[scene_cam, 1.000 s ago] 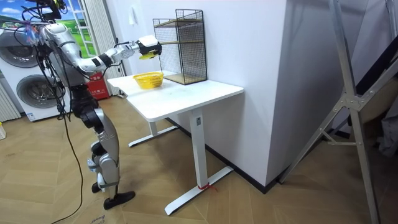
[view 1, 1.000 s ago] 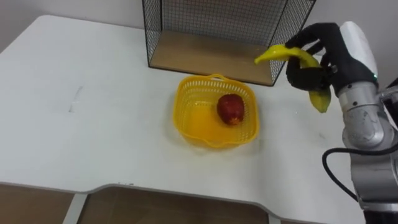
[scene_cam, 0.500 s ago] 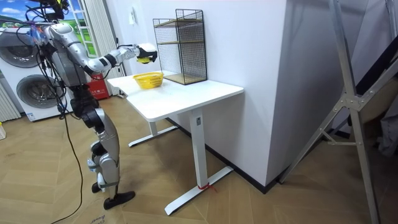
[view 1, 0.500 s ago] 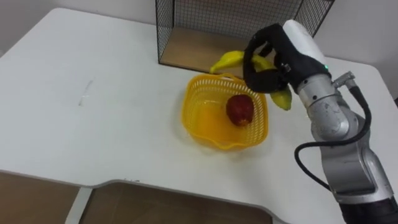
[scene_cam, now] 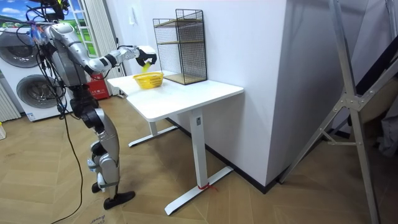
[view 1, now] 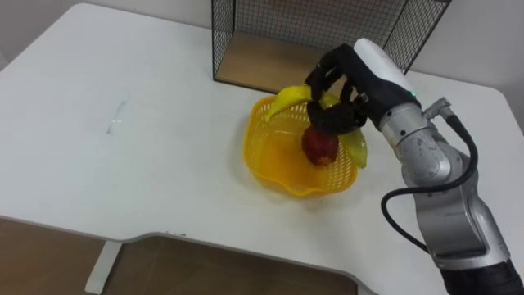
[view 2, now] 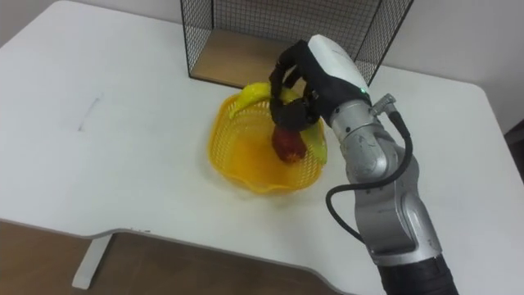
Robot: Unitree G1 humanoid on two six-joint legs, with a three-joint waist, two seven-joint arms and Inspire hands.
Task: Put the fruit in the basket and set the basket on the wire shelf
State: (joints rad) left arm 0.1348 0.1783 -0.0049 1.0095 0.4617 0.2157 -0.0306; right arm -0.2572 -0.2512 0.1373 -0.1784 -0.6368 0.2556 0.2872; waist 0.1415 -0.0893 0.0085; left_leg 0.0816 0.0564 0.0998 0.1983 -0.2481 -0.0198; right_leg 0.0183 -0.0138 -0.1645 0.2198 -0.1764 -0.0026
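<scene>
Left eye view: a yellow plastic lattice basket [view 1: 274, 160] on the white bench [view 1: 123, 164] holds a red apple [view 1: 321, 149], with the wire shelf [view 1: 311, 20] at its 12 o'clock.
Room view: the robot stands at the bench's long side.
Right eye view: the right hand [view 2: 304, 86] clamps a curved banana [view 2: 255, 90] over the apple.

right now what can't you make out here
Banana: middle hidden under the fingers of the right hand, both eye views.
Apple: top covered by hand and banana; contact unclear.
Wire shelf: upper part cut off by the eye views' top edge.
Basket contents: too small in the room view.
</scene>
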